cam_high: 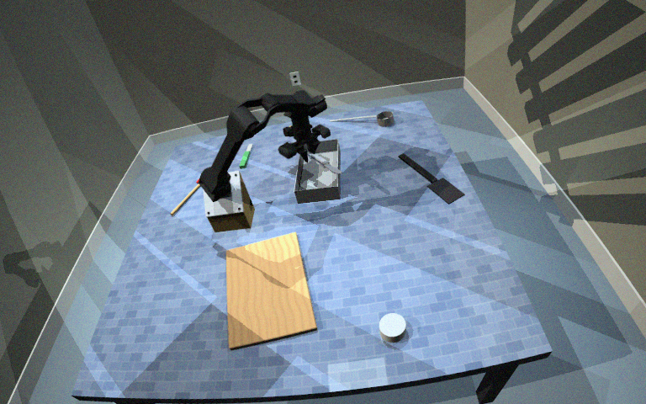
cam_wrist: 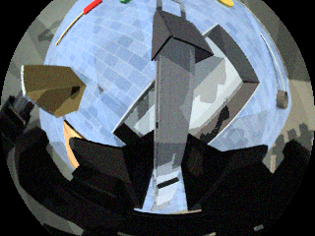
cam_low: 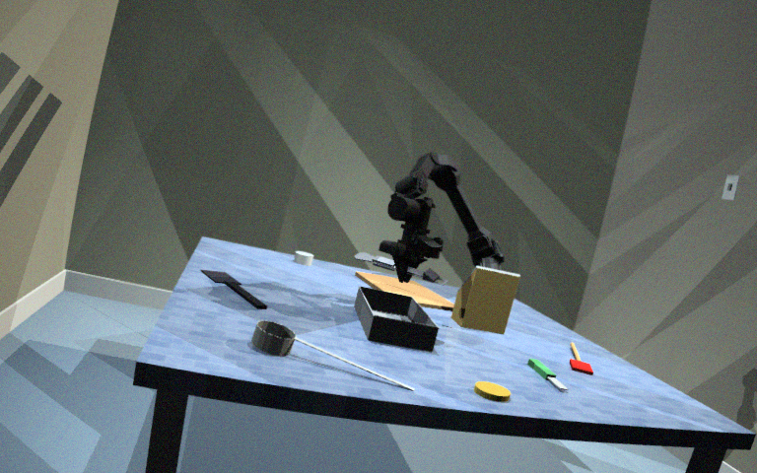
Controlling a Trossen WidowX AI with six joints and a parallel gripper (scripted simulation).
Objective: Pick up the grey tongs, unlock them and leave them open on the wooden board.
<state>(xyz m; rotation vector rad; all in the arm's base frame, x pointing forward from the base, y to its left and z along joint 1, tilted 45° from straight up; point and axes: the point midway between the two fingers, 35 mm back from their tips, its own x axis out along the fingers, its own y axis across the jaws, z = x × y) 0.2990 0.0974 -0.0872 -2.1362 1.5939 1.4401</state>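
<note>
The grey tongs (cam_high: 323,165) (cam_low: 382,265) (cam_wrist: 173,98) are held in the air above the roasting tin, roughly level, with the dark hinge block and wire loop at one end. Their arms look closed together; the lock's state cannot be made out. My gripper (cam_high: 306,156) (cam_low: 403,279) (cam_wrist: 168,132) points down and is shut on the tongs, with a finger on each side. The dark roasting tin (cam_high: 318,195) (cam_low: 403,332) (cam_wrist: 233,56) stands on the table below. The wooden board (cam_high: 267,280) (cam_low: 394,286) (cam_wrist: 67,144) lies flat, apart from tin and tongs.
The arm's base block (cam_high: 229,220) (cam_low: 488,302) (cam_wrist: 54,90) stands beside the tin. A black spatula (cam_high: 449,191) (cam_low: 241,293), a long-handled pan (cam_high: 384,119) (cam_low: 274,339), a white cylinder (cam_high: 393,326) (cam_low: 304,257), a green-handled tool (cam_high: 244,159) (cam_low: 541,369) and a yellow disc (cam_low: 492,391) lie around.
</note>
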